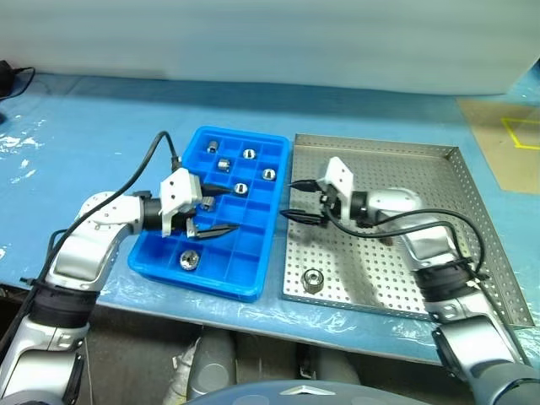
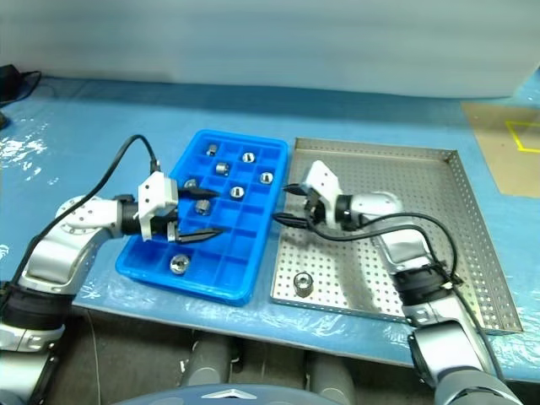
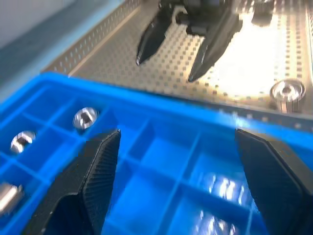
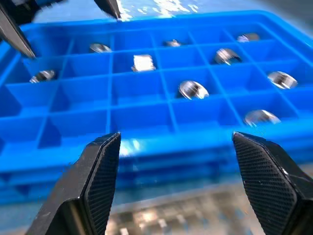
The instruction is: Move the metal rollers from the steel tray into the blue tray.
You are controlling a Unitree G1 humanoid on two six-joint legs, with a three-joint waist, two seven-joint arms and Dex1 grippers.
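Presently, an inventory from my two arms.

Left gripper [image 1: 213, 213]: fingers spread wide, nothing between them. It hangs over the near middle of the blue tray [image 1: 160, 263], pointing across toward my right arm.

Right gripper [image 1: 297, 201]: fingers likewise wide apart and empty. It hangs over the steel tray [image 1: 472, 211] at the edge nearest the blue tray, tips facing my left gripper across the two rims.

Blue tray: directly under my left fingers, its long side just beside the steel tray.

Metal rollers, already in blue compartments: one [image 1: 190, 259] just below my left fingertips on the near side; one [image 1: 240, 189] just past them; four more farther out toward the far end, namely [image 1: 212, 146], [image 1: 249, 153], [image 1: 224, 164] and [image 1: 268, 175]. A further one sits close behind my left gripper, partly hidden by it.

Metal rollers still on the steel tray: two [image 1: 313, 279], one upright on the perforated floor, near the front rim, nearer to me than my right fingertips and apart from them, the other mostly hidden under my right arm.
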